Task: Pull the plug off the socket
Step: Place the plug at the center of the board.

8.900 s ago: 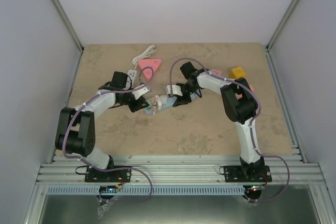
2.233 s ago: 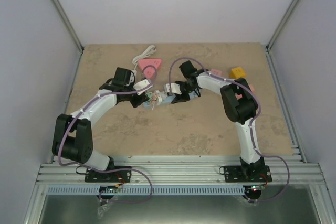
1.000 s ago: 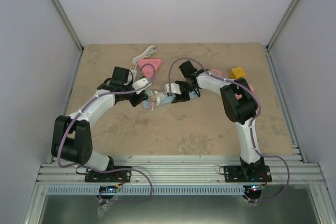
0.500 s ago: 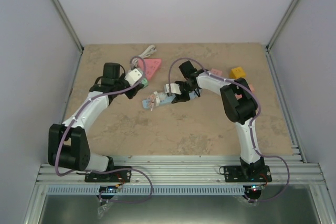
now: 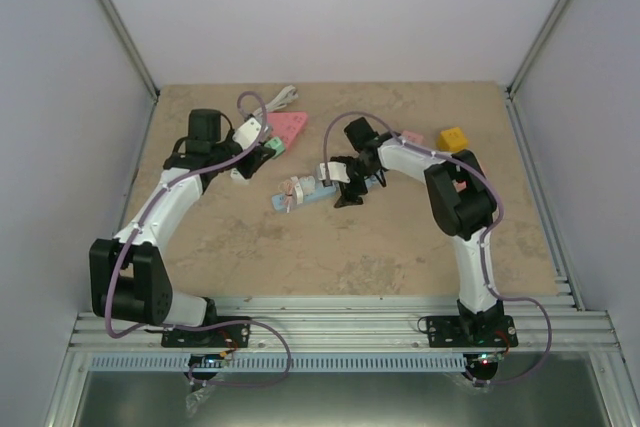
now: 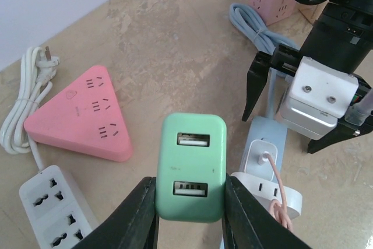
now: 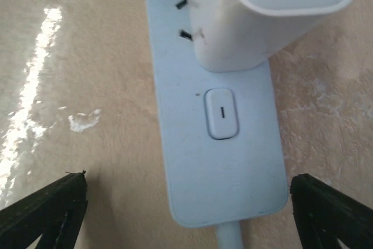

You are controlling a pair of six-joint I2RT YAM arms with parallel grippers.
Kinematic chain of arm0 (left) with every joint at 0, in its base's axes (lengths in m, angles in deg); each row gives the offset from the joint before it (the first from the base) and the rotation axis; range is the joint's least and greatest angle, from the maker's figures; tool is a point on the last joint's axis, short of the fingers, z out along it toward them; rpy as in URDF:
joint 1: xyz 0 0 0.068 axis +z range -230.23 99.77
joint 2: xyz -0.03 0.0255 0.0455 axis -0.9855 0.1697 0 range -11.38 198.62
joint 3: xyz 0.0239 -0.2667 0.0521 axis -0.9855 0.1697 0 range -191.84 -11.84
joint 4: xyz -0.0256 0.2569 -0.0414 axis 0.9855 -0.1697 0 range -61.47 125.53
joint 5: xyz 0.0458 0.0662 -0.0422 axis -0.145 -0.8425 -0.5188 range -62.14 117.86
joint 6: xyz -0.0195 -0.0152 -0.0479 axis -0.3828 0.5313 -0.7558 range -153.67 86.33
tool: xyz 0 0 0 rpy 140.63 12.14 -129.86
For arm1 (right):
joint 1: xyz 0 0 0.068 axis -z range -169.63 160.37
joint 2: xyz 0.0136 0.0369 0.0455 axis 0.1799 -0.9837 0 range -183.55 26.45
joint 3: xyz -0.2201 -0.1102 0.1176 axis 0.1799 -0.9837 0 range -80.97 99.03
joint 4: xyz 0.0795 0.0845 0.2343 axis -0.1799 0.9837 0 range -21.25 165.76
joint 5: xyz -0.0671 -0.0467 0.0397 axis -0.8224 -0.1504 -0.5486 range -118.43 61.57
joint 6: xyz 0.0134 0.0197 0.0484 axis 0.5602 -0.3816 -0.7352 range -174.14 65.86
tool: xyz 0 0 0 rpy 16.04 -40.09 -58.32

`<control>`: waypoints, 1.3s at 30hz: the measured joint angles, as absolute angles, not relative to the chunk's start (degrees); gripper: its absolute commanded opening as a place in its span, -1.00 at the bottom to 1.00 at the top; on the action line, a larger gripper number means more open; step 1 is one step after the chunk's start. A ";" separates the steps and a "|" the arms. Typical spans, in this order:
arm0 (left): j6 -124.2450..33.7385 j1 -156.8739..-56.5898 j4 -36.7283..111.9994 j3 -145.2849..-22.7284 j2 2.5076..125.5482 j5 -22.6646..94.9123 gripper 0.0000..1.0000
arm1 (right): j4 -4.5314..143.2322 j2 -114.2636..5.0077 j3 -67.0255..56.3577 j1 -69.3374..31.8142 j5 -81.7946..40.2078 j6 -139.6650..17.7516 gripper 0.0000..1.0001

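Note:
A mint-green USB charger plug [image 6: 191, 167] is held off the table, my left gripper [image 6: 191, 189] shut on its two sides. In the top view the plug [image 5: 272, 146] hangs behind the left end of the light-blue socket strip [image 5: 310, 190], clear of it. The strip [image 6: 273, 135] lies flat and still carries a white charger [image 6: 262, 155] with a pink cord and a white adapter [image 6: 274, 189]. My right gripper [image 7: 189, 208] is open, its fingers standing either side of the strip's switch end [image 7: 218, 167] without touching it. A white plug [image 7: 256, 16] sits just beyond the switch.
A pink triangular power strip [image 6: 81, 115] and a white power strip [image 6: 52, 214] with a coiled white cable [image 6: 26, 106] lie to the left. A pink cube socket [image 6: 271, 4] and a yellow cube [image 5: 451, 137] sit at the back right.
My left gripper has pulled the green plug out of the blue strip and carried it up and to the back left. My right gripper has opened and let go of the strip.

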State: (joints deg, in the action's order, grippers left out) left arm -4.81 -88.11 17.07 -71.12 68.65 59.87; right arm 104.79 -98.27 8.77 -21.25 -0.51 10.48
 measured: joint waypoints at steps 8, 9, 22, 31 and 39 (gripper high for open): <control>-4.90 -89.34 14.06 -76.00 69.04 61.36 -1.00 | 107.30 -91.26 8.55 -20.25 -0.64 10.70 0.95; -4.81 -90.25 13.55 -77.14 69.37 61.29 -1.00 | 107.47 -89.75 8.57 -19.63 -0.53 10.54 0.95; -5.90 -106.38 10.28 -90.77 79.67 56.18 -1.00 | 101.70 -66.65 -2.14 5.37 -0.80 -5.17 0.95; -8.40 -119.98 10.17 -100.94 92.80 45.51 -1.00 | 96.24 -62.06 -11.85 22.20 -1.26 -16.10 0.95; -10.17 -128.13 10.58 -112.43 108.85 34.61 -1.00 | 89.79 -57.14 -15.34 27.45 -1.93 -19.64 0.95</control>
